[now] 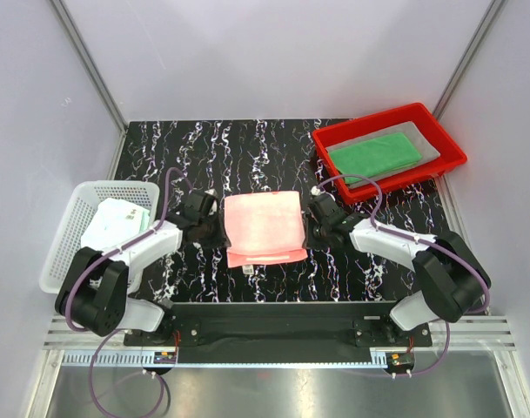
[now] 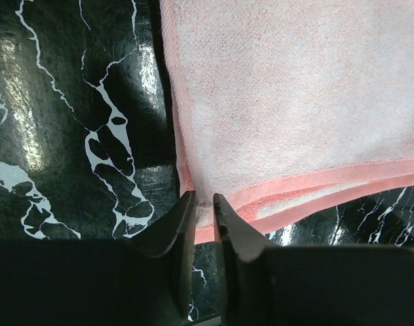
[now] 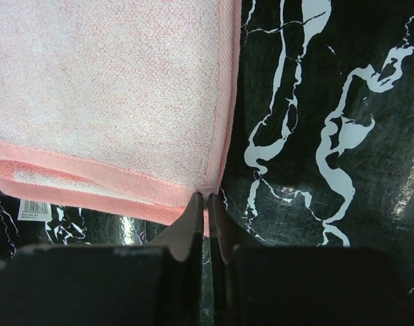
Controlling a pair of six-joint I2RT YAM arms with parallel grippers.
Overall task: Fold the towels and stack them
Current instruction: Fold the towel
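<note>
We see the pink towel [image 1: 263, 226] lying folded near the middle of the bench [image 1: 247, 148], a little toward its near edge, with the lower layer's hem sticking out past the upper layer on the near side and a small white label [image 3: 35, 209] showing there. The left gripper [image 2: 204, 204] sits at the towel's near-left corner; its fingers [image 2: 177, 227] stand slightly apart, and the hem lies at the tips, though we cannot tell whether they touch it. The right gripper [image 3: 205, 202] is at the near-right corner, its fingers [image 3: 187, 227] pressed almost together with the corner of the hem pinched between the tips.

A green towel [image 1: 374, 154] lies folded on a grey towel [image 1: 426, 146] inside the red tray [image 1: 334, 139], which sits at the bench's far-right corner. A pale towel [image 1: 117, 225] rests in the white basket [image 1: 60, 252] at the bench's left edge, just behind the left arm.

Both arms reach in from the near edge, one on each side of the pink towel.
</note>
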